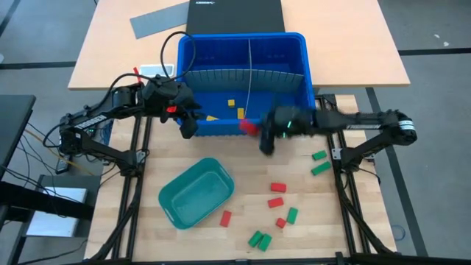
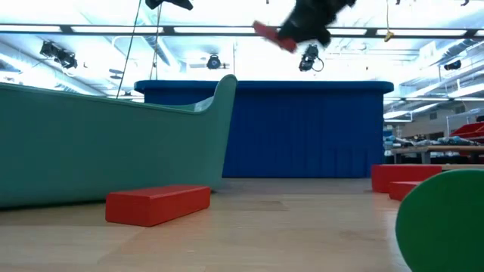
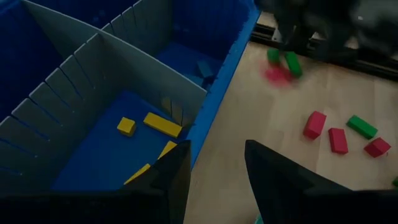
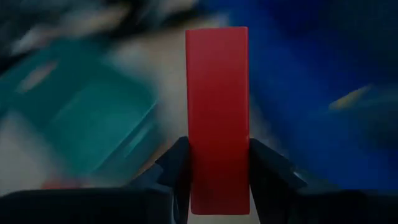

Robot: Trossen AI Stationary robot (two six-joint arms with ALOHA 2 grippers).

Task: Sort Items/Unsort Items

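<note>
My right gripper is pinching a red block tilted well over, at centre frame in the high view, by the blue bin's lower edge. My left gripper hangs spread and empty over that bin's lower-left corner. Yellow blocks lie inside the bin; red and green blocks are scattered lower right, beside the teal tray.

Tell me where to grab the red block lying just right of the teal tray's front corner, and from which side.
Grip the red block across its two long sides, at mid-length, coming straight down from above. It lies flat on the wood, tilted diagonally, so turn the claw to match. It lies close to the teal tray, so keep the fingers clear of that rim. The spot appears open overhead.
</note>
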